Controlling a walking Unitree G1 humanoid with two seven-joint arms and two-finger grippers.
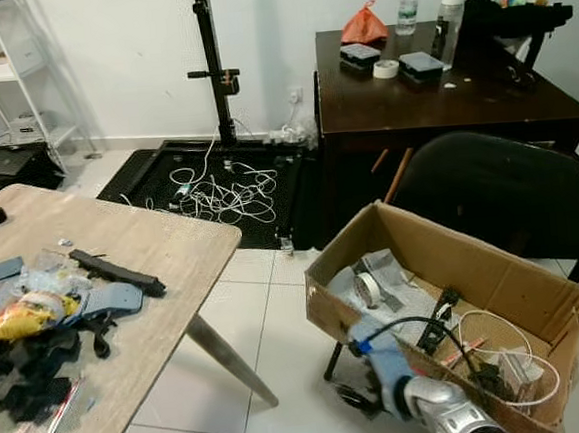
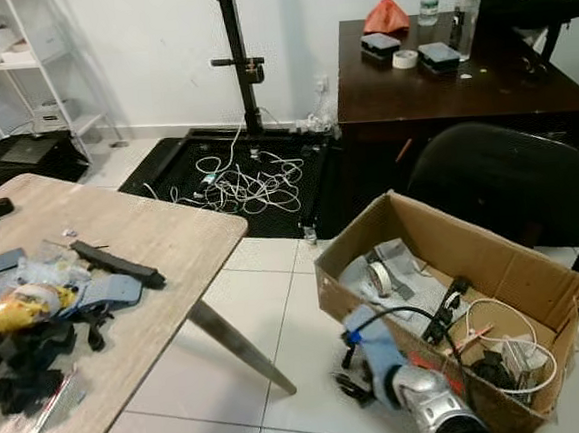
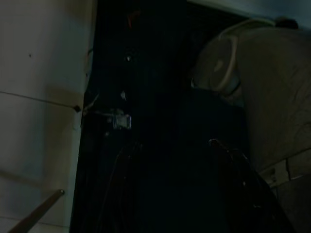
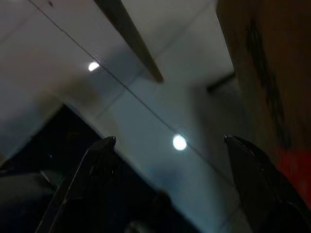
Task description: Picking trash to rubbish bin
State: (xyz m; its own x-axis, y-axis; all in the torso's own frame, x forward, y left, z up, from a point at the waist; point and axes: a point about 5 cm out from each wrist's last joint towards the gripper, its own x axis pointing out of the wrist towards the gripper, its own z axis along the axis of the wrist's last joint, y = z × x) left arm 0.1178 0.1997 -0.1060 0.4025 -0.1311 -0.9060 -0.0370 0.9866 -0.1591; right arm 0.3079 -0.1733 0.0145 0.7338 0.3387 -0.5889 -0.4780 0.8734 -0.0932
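Right gripper hangs low beside the box, fingers spread wide, holding nothing. Trash sits on the table. Left gripper: cannot tell.

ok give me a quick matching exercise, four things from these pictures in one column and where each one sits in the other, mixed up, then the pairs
Things:
1. roll of tape
2. orange bag
3. tangle of white cables
4. yellow wrapper

Places:
A. on the black mat by the wall
B. on the light wooden table
C. inside the cardboard box
D. on the dark wooden desk

Pairs: 1-C, 2-D, 3-A, 4-B
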